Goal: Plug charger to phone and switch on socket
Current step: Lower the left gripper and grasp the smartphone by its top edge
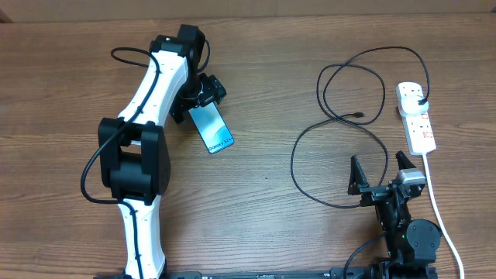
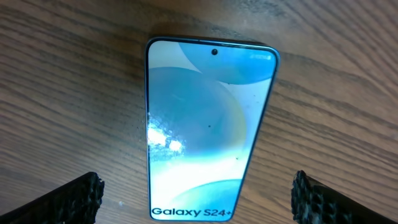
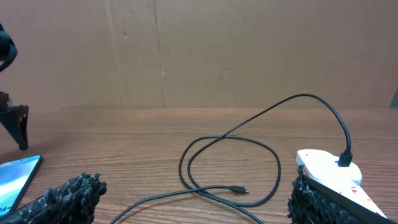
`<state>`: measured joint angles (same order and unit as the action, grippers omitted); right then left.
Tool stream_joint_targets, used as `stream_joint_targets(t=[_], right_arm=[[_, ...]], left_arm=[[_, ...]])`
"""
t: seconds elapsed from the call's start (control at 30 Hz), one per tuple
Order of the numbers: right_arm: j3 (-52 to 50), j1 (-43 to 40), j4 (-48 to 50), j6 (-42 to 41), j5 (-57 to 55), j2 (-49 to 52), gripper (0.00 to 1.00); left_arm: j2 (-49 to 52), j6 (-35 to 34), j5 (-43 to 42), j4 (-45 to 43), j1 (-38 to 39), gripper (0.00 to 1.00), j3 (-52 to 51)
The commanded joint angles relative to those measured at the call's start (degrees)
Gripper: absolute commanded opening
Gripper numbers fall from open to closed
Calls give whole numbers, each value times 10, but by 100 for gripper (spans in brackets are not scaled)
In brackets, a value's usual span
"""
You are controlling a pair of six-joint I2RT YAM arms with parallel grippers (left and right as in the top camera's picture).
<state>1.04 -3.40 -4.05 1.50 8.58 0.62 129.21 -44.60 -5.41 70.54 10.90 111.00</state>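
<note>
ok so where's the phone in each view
overhead: phone lies left of centre, angled on the wood.
left wrist: it fills the middle, screen up.
right wrist: bottom left corner, only one end showing.
shared landmark: the open left gripper, right at the phone in all three views.

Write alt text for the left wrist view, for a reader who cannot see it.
A phone with a light blue screen reading Galaxy S24+ lies face up on a wooden table. The left tool is open, its black fingertips in the lower corners, one either side of the phone, not touching it.
</note>
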Motion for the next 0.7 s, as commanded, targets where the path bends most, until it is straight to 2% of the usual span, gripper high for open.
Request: stream_joint_targets(t=[0.0, 0.37, 0.67], right_arm=[[-6, -2, 2, 1, -2, -4, 100], [-6, -2, 2, 1, -2, -4, 100], [-6, -2, 2, 1, -2, -4, 100]], left_arm=[[29, 11, -6, 1, 9, 100, 13], [66, 16, -4, -6, 19, 100, 12], [66, 58, -4, -10, 23, 100, 12]])
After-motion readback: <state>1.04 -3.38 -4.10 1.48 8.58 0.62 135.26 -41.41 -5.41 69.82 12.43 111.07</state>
